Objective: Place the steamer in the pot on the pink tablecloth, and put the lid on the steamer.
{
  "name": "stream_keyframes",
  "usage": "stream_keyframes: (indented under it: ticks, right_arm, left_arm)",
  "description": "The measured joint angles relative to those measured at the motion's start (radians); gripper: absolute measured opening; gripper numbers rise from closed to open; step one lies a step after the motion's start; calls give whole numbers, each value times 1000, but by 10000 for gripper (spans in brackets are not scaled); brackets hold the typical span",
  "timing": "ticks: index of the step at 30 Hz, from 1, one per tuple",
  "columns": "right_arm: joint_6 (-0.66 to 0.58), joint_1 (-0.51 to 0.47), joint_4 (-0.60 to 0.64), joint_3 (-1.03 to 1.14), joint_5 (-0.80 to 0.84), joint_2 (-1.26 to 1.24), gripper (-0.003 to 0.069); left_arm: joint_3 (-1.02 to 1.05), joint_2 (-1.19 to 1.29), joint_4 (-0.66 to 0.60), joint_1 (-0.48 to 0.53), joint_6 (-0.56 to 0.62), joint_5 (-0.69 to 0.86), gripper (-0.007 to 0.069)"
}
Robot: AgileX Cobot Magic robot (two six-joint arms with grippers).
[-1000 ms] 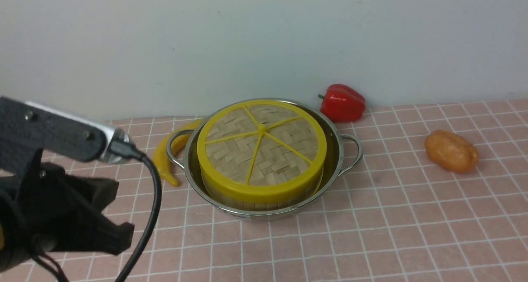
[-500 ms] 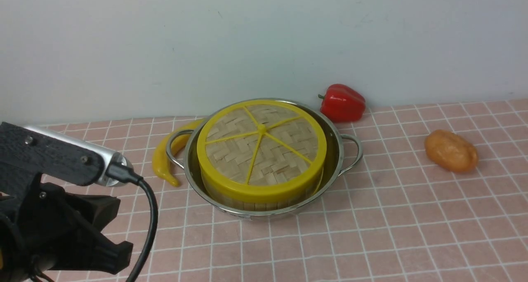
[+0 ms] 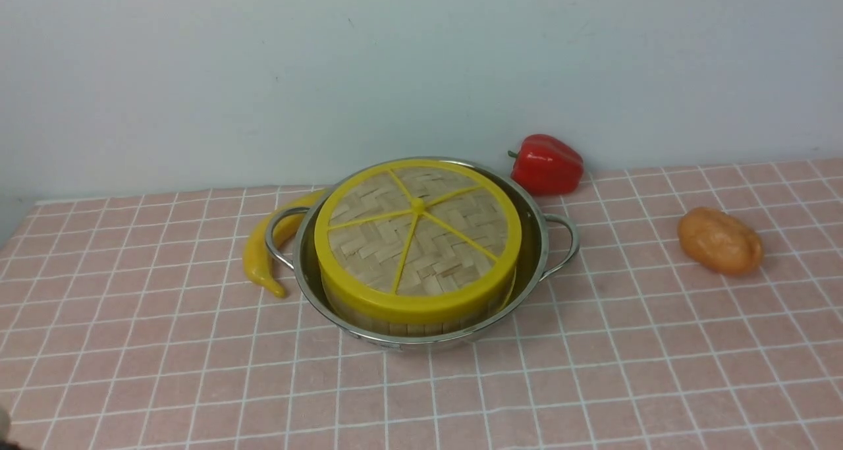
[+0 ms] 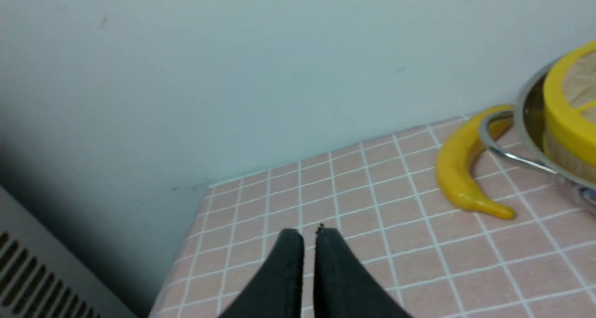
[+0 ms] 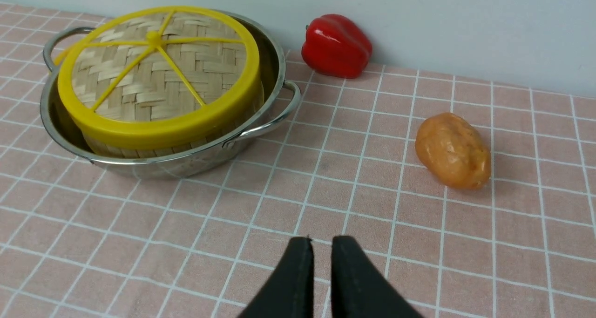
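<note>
Yellow-rimmed and woven, the lid (image 3: 416,232) sits flat on the steamer (image 3: 421,315), which stands inside the pot (image 3: 421,335) on the pink tablecloth (image 3: 593,371) covering the desk. In the front view no arm shows; a yellow banana (image 3: 260,255) touches the pot's left handle, a red pepper (image 3: 546,163) lies just behind its right side by the wall, and an orange potato-like toy (image 3: 721,241) lies well apart to the right. By my reading both steps look done, so any coming move would be a retreat, not a reach.

From the left wrist view, the left gripper (image 4: 309,234) hangs high over bare cloth near the desk's left corner, its jaws parted by only a thin slit and holding nothing. The pot (image 4: 526,136) lies off to its right, beyond the banana (image 4: 458,173), well apart from the tips.

From the right wrist view, the right gripper (image 5: 320,240) points toward the wall over open cloth, its jaws a narrow gap apart, empty. The pot (image 5: 153,164) with the lid (image 5: 158,80) lies ahead and to the left, apart from the tips; the potato-like toy (image 5: 452,150) lies ahead to the right. Neither arm is clearly the nearer.
</note>
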Motion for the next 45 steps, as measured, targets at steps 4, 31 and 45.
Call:
stream_keyframes:
  ticks: [4, 31, 45]
  right_arm:
    - [0, 0, 0, 0, 0, 0, 98]
    - [0, 0, 0, 0, -2, 0, 177]
    - [-25, -345, -25, 32, -82, -264, 208]
  left_arm:
    - [151, -162, 5, 53, 0, -25, 43]
    - [183, -227, 5, 57, 0, -52, 75]
    - [183, -227, 5, 57, 0, -52, 96]
